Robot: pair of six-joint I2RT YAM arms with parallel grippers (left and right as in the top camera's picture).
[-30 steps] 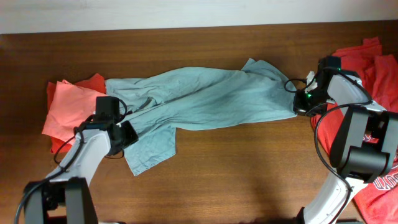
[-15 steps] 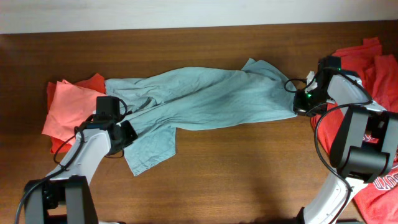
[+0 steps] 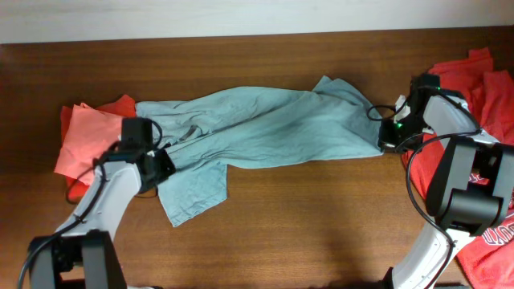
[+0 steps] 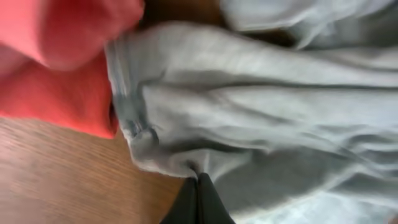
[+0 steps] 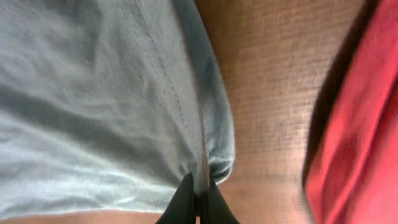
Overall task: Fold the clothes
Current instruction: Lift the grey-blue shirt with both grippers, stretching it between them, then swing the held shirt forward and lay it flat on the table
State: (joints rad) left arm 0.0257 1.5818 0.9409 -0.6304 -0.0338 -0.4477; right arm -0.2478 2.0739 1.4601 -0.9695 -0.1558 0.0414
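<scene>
Closest in, the left pincer (image 4: 198, 182) is pinching shut on a bunched edge of the one pale grey-blue cotton T-shirt (image 3: 265, 128). The right pincer (image 5: 198, 185) is clamping shut on its opposite edge. At the near right, one red T-shirt with white lettering (image 3: 494, 241) is lying crumpled. The grey-blue shirt is lying stretched in a rumpled band across the middle of the brown wooden desk (image 3: 305, 233). It is looking light, limp and likely to sag wherever unsupported, so hems and corners are seeming best to grip. Left of it, one salmon-pink T-shirt (image 3: 84, 136) is covering one orange T-shirt (image 3: 120, 104). Far right, at least one more plain red T-shirt (image 3: 490, 88) is heaping.
</scene>
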